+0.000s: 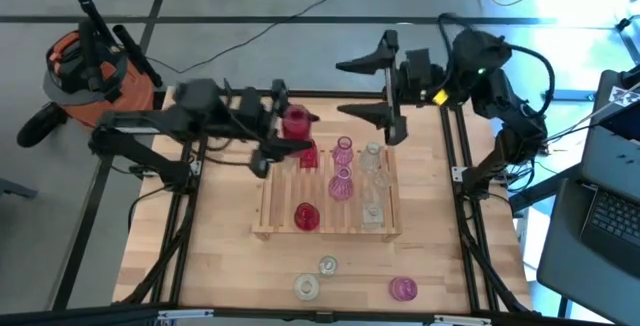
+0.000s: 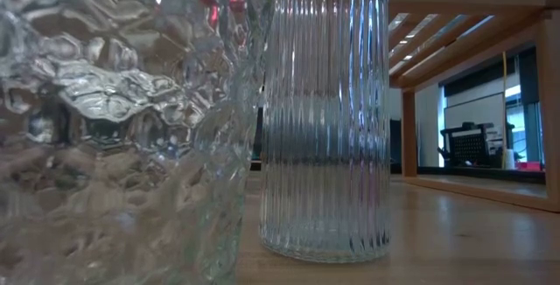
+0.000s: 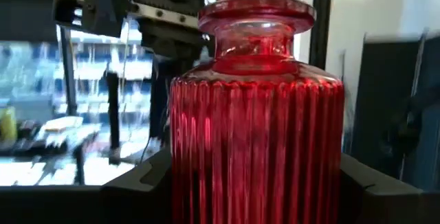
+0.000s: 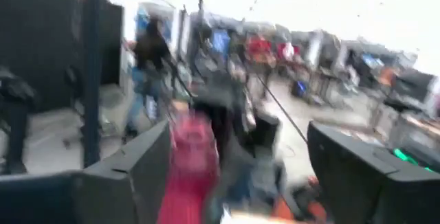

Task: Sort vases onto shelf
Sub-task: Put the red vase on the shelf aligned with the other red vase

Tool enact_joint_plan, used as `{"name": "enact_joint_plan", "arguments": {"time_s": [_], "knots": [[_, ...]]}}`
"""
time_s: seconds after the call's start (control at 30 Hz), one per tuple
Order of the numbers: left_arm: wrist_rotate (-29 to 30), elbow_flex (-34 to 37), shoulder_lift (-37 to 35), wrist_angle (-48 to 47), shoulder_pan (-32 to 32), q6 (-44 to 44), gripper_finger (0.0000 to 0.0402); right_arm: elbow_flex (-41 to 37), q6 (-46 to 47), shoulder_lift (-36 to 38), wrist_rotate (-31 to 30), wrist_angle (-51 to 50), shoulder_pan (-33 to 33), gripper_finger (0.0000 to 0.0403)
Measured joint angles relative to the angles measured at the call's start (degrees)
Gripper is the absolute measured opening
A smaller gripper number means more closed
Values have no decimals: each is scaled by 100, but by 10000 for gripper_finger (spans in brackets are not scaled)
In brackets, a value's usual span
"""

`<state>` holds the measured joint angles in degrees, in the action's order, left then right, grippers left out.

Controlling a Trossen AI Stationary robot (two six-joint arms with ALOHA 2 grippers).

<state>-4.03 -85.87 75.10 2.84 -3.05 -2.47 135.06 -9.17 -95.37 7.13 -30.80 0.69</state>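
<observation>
Grey floor and trailing cables surround the pale wooden bench [image 1: 210, 256] in the high view, with the slatted shelf [image 1: 270, 228] at its middle. On the shelf stand a round red vase [image 1: 307, 216] at about seven o'clock, two pink vases [image 1: 342, 181] in the middle and clear vases [image 1: 373, 181] along the three o'clock side. Three more wait on the bench at six o'clock: two clear ones [image 1: 316, 276] and a pink one [image 1: 402, 287]. The left claw [image 1: 283, 134] hangs over the shelf's eleven o'clock corner, grasping a ribbed red vase [image 1: 296, 123]. The right claw [image 1: 385, 88] sits at twelve o'clock beyond the shelf, spread wide and empty.

Low view: a ribbed clear vase [image 2: 325, 119] and a dimpled clear vase [image 2: 122, 119] fill the frame, thick-walled and glossy. I judge them rigid, brittle, slippery and fairly weighty for their size.

Left wrist view: the ribbed red vase [image 3: 256, 128] stands upright between the dark fingers [image 3: 375, 189], clamped across its straight body below the flared lip. That ribbed body looks the safest place to hold; the neck is narrower and smoother.

Right wrist view: blurred; its fingers [image 4: 354, 165] stand apart with nothing between them.
</observation>
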Motion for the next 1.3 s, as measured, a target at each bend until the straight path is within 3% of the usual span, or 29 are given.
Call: {"name": "enact_joint_plan", "arguments": {"time_s": [0.17, 0.63, 0.97, 1.13, 1.3], "knots": [[17, 755, -21, 1412, 71, -286, 218, -9, 279, -173, 316, 141, 18, 315], [129, 815, -21, 1130, 90, 115, 218, -31, 1147, -648, 519, 223, 11, 316], [157, 814, -16, 954, 87, 158, 218, -26, 1261, -955, 774, 356, 7, 314], [157, 814, -16, 958, 69, 160, 218, -28, 1301, -986, 794, 331, 5, 274], [174, 814, -16, 953, 37, 187, 218, -27, 1200, -989, 781, 306, 3, 176]]}}
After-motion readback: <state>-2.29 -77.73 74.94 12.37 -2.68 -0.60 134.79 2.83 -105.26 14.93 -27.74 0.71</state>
